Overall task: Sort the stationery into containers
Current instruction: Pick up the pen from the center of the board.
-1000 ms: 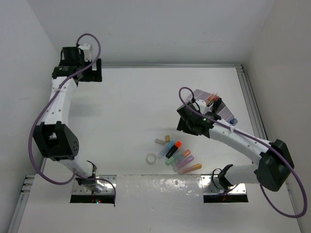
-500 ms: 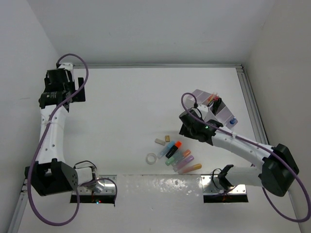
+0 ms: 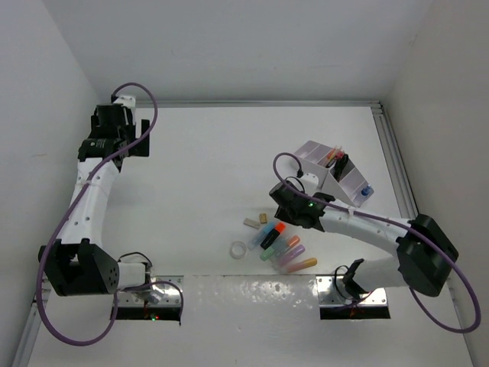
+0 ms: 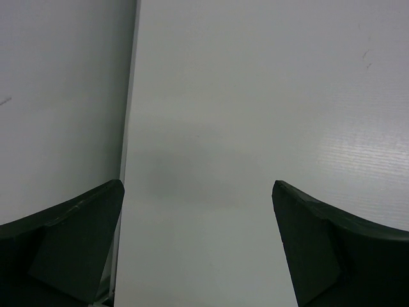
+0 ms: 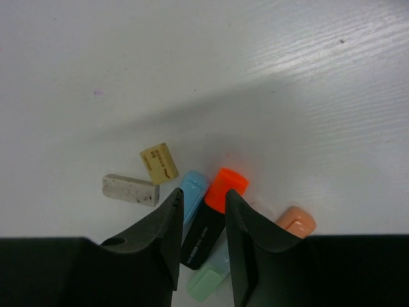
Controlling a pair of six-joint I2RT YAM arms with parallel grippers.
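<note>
Loose stationery lies near the table's front: a black highlighter with an orange cap (image 5: 223,185) (image 3: 273,235), a blue highlighter (image 5: 193,184), a green-capped one (image 5: 206,285), a peach one (image 5: 295,220), two erasers (image 5: 159,162) (image 5: 130,189) and a clear tape ring (image 3: 239,248). My right gripper (image 5: 202,195) (image 3: 289,208) hangs low over this pile. Its jaws stand narrowly open, one on each side of the black highlighter, which still lies on the table. The lilac-white organizer (image 3: 309,149) at right holds pens (image 3: 334,158). My left gripper (image 4: 198,192) (image 3: 130,138) is wide open and empty at the far left.
More pastel highlighters (image 3: 294,254) lie toward the near edge. A small blue item (image 3: 367,191) sits inside the organizer. White walls enclose the table at back and sides, with a metal rail (image 3: 397,160) along the right edge. Purple cables loop over both arms.
My right gripper came away from the organizer down and left onto the highlighter pile, its jaws narrowing. My left arm swung left, then partway back to the right, staying open.
</note>
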